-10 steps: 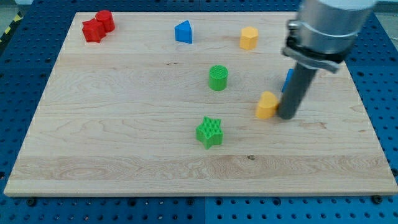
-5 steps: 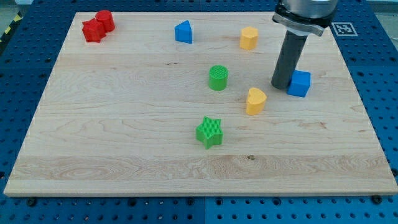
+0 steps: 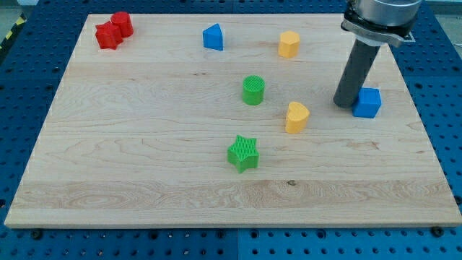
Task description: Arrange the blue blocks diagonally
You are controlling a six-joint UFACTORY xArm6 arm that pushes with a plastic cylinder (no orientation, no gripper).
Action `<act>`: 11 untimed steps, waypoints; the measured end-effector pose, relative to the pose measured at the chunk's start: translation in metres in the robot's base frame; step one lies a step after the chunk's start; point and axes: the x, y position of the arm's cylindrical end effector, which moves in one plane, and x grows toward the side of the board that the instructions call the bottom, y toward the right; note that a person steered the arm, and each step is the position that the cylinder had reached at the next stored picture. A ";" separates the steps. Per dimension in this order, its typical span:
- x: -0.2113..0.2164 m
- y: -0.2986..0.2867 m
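My tip [image 3: 345, 105] is the blunt end of a smooth dark rod with no jaws to open or close, and it stands on the pale, grained wooden board [image 3: 144, 166] touching the blue cube [image 3: 367, 102] on its left side in the view. The other blue block [image 3: 212, 37], a triangular shape, sits well apart near the view's top. I count eight ribbed plastic blocks: two blue, two red [image 3: 114, 30] touching at top left, a green cylinder [image 3: 253, 90], a green star [image 3: 243, 153], a yellow hexagon-like block [image 3: 289, 44] and a yellow heart [image 3: 296, 117].
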 end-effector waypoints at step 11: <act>-0.180 -0.292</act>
